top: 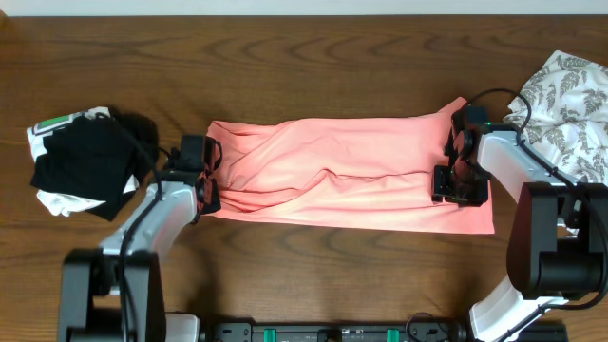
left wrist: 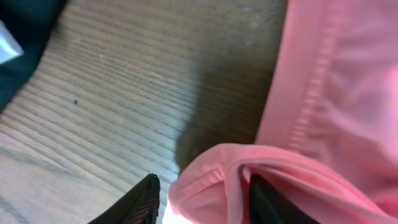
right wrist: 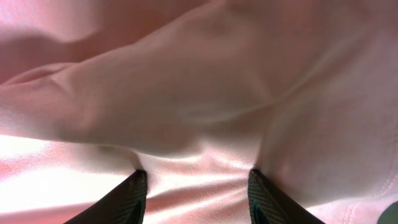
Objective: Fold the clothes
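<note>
We see the salmon-pink garment point(top: 351, 171) lying across the middle of the overhead frame on the wooden table point(top: 313, 38). It stretches long from left to right, with wrinkles and soft folds along its middle. The left gripper point(top: 207, 176) is at the left end of the garment, and the right gripper point(top: 458, 171) is over its right end.

In the left wrist view the two fingers point(left wrist: 140, 202) stand apart at the bottom of the frame. A rolled hem of the pink cloth sits between them and lies over the finger on the right side. The finger on the left side is over bare wood. The jaws are not pressed together on the cloth.

In the right wrist view the fingers point(right wrist: 124, 199) are also apart, at the bottom of the frame. Pink fabric fills the whole picture, and a raised fold runs across its upper half. We cannot tell if the tips touch the cloth.

At the left edge of the overhead frame a pile of black and white clothes point(top: 85, 161) lies just beside the left arm. In the upper right corner a white cloth with grey leaf print point(top: 565, 104) lies near the right arm.
</note>
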Robot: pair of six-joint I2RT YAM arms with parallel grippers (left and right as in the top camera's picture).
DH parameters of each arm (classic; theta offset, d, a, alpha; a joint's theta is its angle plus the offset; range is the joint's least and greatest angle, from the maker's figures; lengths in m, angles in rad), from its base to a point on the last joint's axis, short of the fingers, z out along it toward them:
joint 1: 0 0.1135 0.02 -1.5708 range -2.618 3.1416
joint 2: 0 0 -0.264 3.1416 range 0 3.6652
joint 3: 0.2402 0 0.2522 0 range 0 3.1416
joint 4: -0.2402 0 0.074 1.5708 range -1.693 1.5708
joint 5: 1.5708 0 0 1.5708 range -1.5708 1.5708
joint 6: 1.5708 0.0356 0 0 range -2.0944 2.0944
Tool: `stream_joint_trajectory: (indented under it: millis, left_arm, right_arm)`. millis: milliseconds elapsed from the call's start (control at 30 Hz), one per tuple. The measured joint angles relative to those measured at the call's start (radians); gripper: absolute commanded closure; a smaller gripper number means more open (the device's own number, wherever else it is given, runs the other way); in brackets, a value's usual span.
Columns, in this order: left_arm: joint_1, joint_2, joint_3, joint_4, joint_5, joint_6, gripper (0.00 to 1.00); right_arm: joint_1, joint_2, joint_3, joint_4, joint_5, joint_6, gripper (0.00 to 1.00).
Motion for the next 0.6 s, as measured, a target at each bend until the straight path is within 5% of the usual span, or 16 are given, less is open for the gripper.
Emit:
stream_joint_trajectory:
  millis: [600]
  left_arm:
    - [0.0, -0.263, -0.001, 0.042, 0.039, 0.0, 0.36]
  right_arm:
    - [0.011, -0.248, 0.087, -0.012, -0.006, -0.028, 0.36]
